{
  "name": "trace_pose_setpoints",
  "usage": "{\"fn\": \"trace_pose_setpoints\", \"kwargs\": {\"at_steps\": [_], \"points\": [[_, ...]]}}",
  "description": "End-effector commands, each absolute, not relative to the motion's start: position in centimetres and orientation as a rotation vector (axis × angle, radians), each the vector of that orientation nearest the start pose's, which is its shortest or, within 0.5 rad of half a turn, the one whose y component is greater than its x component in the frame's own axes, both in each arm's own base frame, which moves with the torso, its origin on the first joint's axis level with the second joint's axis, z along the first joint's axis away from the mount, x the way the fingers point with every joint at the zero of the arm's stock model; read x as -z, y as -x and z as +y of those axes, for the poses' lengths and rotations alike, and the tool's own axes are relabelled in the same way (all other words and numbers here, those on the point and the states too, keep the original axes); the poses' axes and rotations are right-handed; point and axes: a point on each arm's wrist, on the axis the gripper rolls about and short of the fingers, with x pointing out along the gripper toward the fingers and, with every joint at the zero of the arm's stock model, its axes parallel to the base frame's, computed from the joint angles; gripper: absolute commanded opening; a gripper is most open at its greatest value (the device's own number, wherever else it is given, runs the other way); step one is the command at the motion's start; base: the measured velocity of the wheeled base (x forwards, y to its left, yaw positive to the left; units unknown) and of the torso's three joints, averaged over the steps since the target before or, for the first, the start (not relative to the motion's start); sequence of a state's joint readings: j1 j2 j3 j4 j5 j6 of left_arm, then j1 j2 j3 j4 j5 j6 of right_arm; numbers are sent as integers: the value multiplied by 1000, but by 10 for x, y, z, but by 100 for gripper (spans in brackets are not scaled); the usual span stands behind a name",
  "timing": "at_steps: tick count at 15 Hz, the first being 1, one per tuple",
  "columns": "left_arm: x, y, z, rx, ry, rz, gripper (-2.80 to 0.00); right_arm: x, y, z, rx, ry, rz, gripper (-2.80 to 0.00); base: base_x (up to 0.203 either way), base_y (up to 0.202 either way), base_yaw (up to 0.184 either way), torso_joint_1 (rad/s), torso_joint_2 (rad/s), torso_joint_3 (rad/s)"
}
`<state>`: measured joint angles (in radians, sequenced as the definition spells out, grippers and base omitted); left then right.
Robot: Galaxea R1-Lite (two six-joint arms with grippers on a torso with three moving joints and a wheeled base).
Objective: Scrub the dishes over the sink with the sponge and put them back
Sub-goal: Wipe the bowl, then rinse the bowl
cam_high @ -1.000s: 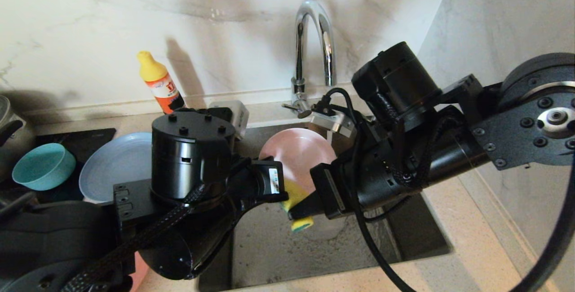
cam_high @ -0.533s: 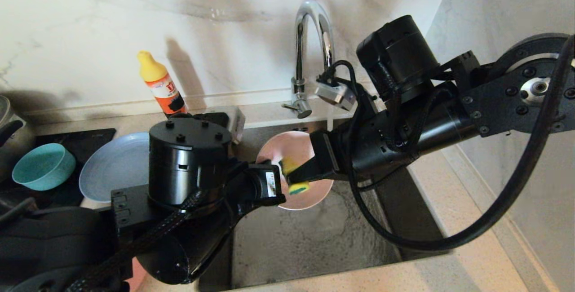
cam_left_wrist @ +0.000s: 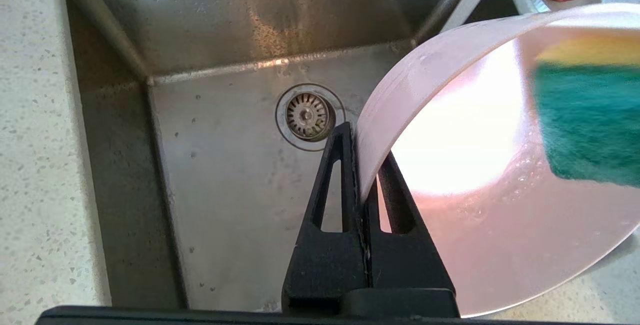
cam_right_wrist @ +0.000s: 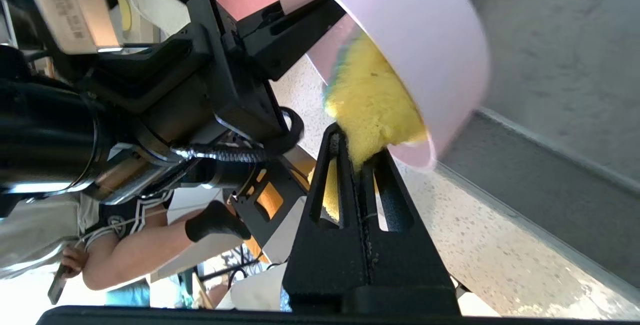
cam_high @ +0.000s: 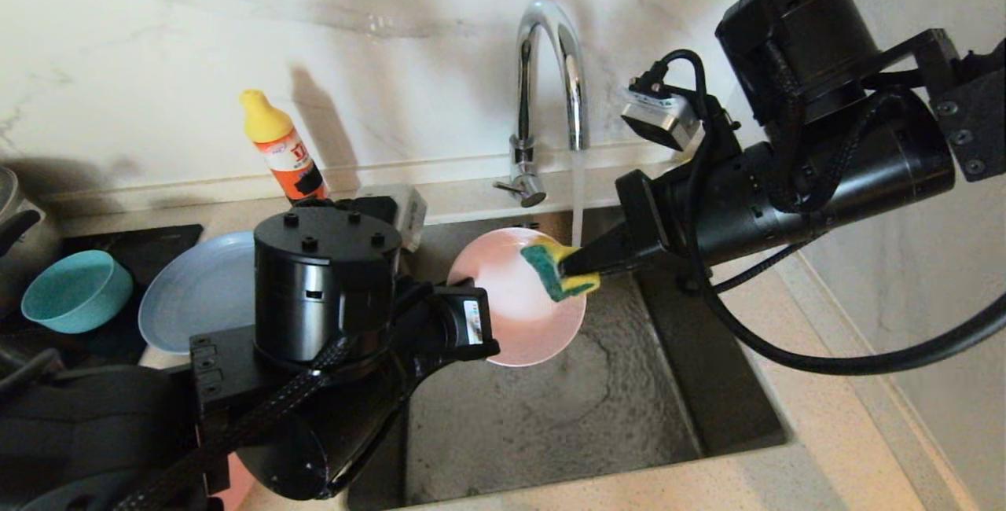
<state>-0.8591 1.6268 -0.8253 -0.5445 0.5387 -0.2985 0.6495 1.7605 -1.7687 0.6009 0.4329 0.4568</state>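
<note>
On the table at far left sits the teal bowl (cam_high: 76,291), with the grey-blue plate (cam_high: 200,287) just beside it. Next, the left tool (cam_left_wrist: 361,165) is clamped tight on the rim of the pale pink bowl (cam_high: 515,310), holding it tilted above the sink (cam_high: 550,417). Water runs from the tap (cam_high: 550,71). From the right, the right tool (cam_right_wrist: 357,157) is closed tight on the sponge (cam_high: 559,271), which presses against the bowl's inside near its upper rim.
</note>
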Motion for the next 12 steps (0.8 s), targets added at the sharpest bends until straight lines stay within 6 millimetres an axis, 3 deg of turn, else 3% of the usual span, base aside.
{"fn": "trace_pose_setpoints", "kwargs": {"at_steps": [1, 4, 7, 10, 12], "points": [[-202, -198, -211, 279, 133, 239, -280, -323, -238, 187, -879, -343, 823, -280, 0, 0, 0, 0, 0, 0], [-205, -204, -206, 258, 144, 229, -280, -321, -234, 171, -842, -349, 843, -280, 0, 0, 0, 0, 0, 0], [-208, -205, -204, 250, 153, 219, -280, -306, -233, 163, -800, -349, 892, -280, 0, 0, 0, 0, 0, 0], [-209, -209, -204, 245, 155, 218, -280, -310, -235, 145, -757, -376, 871, -280, 0, 0, 0, 0, 0, 0], [-208, -218, -203, 236, 159, 226, -280, -316, -226, 130, -735, -393, 845, -280, 0, 0, 0, 0, 0, 0]]}}
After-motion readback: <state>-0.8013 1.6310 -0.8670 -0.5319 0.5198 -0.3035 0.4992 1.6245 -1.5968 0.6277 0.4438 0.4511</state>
